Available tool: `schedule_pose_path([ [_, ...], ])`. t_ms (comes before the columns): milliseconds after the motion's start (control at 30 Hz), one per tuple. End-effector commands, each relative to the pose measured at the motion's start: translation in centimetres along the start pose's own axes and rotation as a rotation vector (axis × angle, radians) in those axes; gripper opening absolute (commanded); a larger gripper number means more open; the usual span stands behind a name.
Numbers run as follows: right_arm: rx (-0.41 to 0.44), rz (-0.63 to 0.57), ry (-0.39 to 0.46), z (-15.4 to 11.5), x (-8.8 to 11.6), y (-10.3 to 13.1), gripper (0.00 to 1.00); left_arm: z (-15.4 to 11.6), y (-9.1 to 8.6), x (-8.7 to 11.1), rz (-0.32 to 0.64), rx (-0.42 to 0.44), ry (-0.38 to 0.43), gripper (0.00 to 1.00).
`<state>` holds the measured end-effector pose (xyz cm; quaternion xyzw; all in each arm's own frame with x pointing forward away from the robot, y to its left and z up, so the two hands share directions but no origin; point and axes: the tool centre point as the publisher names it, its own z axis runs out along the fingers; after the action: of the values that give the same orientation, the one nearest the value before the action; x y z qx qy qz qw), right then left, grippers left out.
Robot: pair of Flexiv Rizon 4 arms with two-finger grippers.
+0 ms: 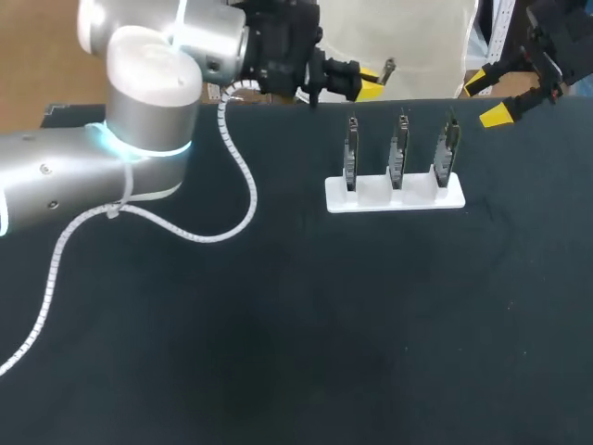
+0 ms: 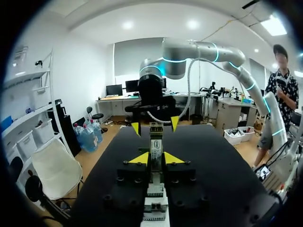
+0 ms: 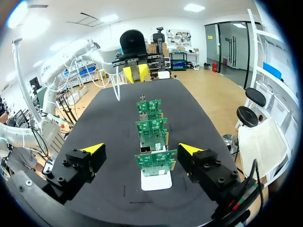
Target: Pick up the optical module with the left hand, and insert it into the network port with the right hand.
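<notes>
Left gripper (image 2: 156, 158) is clamped on the module (image 2: 155, 142): left wrist view shows both yellow tips pressed against its sides, with the module sticking out ahead of the fingers. Head view only gives one yellow tip of the left gripper (image 1: 369, 82) and a bit of metal poking out past it (image 1: 387, 67), so the grip itself reads from the wrist cam only. It sits over the far edge of the table (image 1: 278, 324), just beyond the left part of the holder (image 1: 394, 199). Right gripper (image 3: 142, 149) is wide open and holds nothing. Right wrist view has the three green boards (image 3: 152, 163) lined up ahead of it, between the spread fingers but not touching them, standing upright in the white holder (image 3: 156, 182). Head view puts the right gripper (image 1: 486, 98) at the far right, past the table edge, right of the boards (image 1: 400, 148). Each wrist cam sees the other gripper across the table, facing it. Head view also shows the white coiled cable (image 1: 243, 176) hanging off the left arm (image 1: 139, 111) onto the table.
</notes>
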<state>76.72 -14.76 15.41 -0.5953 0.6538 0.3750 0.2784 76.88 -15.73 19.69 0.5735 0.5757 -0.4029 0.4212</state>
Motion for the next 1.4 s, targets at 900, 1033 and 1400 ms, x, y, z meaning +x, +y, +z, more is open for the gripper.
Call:
schedule_pose_path([
  [900,0.005,-0.001,0.000,0.0,0.0,0.1,1.00,7.2,0.3,-2.7,-0.041,-0.055,-0.104,0.00],
  [1033,0.005,-0.001,0.000,0.0,0.0,0.1,1.00,8.0,0.3,-2.7,-0.052,-0.046,-0.111,0.00],
  [1400,0.005,-0.001,0.000,0.0,0.0,0.1,1.00,9.9,0.4,-2.5,-0.083,-0.008,-0.146,0.00],
])
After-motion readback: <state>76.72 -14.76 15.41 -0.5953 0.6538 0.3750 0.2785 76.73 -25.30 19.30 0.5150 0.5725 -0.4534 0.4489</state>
